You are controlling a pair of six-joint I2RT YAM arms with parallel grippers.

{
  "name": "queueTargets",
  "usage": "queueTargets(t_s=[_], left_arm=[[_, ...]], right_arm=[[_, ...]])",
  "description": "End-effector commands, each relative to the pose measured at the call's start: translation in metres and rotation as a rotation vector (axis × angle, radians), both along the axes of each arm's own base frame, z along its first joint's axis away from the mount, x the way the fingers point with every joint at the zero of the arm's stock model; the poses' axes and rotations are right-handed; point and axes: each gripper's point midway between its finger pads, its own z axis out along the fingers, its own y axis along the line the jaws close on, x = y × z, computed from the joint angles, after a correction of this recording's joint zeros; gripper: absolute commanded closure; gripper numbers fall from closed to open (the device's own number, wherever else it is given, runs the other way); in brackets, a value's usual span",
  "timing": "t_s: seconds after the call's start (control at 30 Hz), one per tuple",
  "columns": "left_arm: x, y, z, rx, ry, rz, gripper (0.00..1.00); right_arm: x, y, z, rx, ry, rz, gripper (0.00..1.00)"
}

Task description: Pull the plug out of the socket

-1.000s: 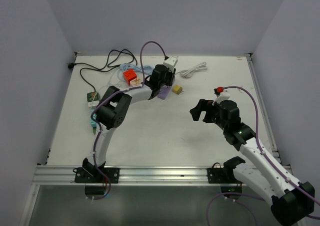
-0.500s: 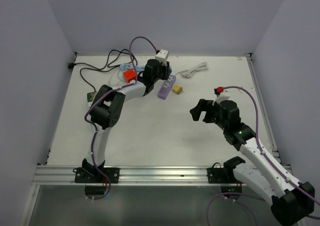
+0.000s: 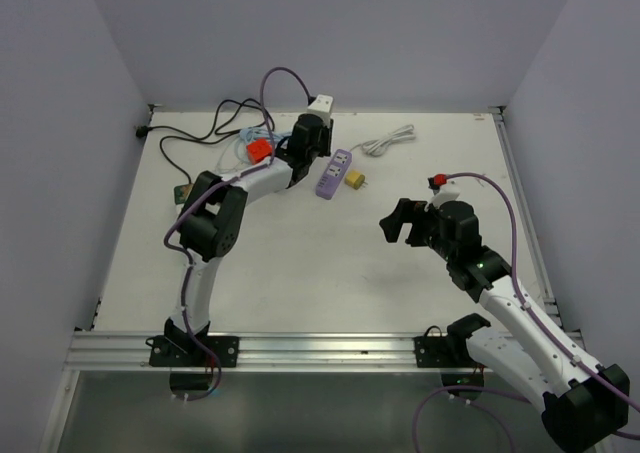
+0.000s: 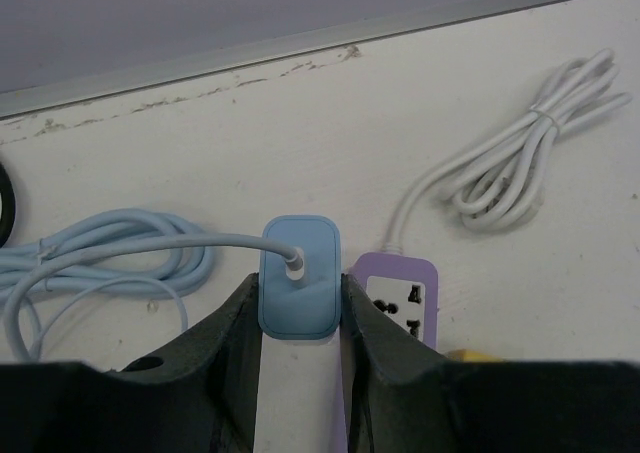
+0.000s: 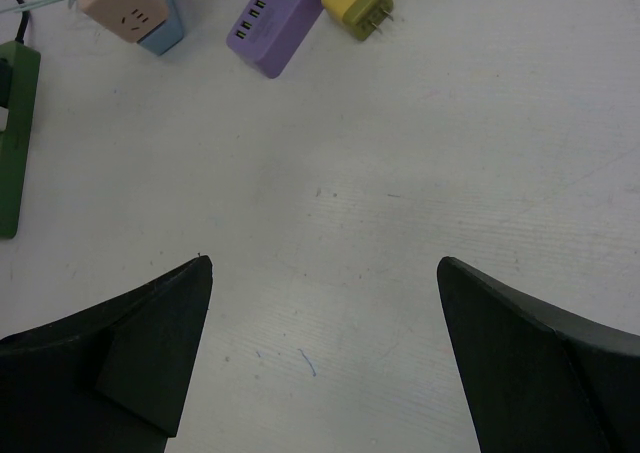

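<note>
A: Where's the plug?

B: The blue plug (image 4: 298,273) is pinched in the left gripper (image 4: 299,285), with the fingers (image 4: 235,343) tight on both of its sides. It's at the back of the table (image 3: 300,263), left of the purple power strip (image 4: 403,298).

A: Is it in the strip or out of it?

B: It looks out. It sits just beside the strip, not on it, and the strip sockets I can see in the left wrist view are empty. I can't see the prongs, so I can't tell how far clear they are.

A: And the cable?

B: The blue cable (image 4: 90,263) runs left from the plug face into a loose coil, with no visible tension. The strip's own white cord (image 4: 520,163) is bundled off to the right.

A: What about the right arm?

B: The right gripper (image 5: 325,263) is spread wide over bare table and touching nothing, well apart from the strip. It isn't bracing the strip.

A: So which step are we on?

B: I'd say the pull itself is done or nearly done. Next I'd carry the plug away from the strip, set it down on open table and let go. Watch the yellow adapter (image 3: 354,179) sitting beside the strip's right side, and don't let the cable drag the strip.
</note>
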Motion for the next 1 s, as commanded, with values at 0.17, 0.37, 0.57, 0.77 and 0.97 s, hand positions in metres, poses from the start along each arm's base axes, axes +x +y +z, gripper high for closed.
queueTargets(t_s=[0.17,0.37,0.57,0.77,0.97], left_arm=[[0.015,0.018,-0.007,0.101,0.012,0.086,0.52],[0.015,0.024,-0.024,0.153,0.058,0.103,0.47],[0.010,0.026,-0.012,0.148,0.064,0.108,0.37],[-0.007,0.016,0.013,0.077,0.113,0.036,0.26],[-0.035,0.019,0.078,-0.034,0.096,-0.023,0.23]], right_arm=[[0.003,0.000,0.003,-0.008,-0.020,0.006,0.01],[0.003,-0.001,0.004,-0.009,-0.022,0.007,0.01],[0.003,-0.001,0.003,-0.012,-0.020,0.006,0.01],[0.002,0.000,0.000,-0.019,-0.013,0.013,0.01],[-0.002,0.019,0.001,0.016,-0.021,0.128,0.01]])
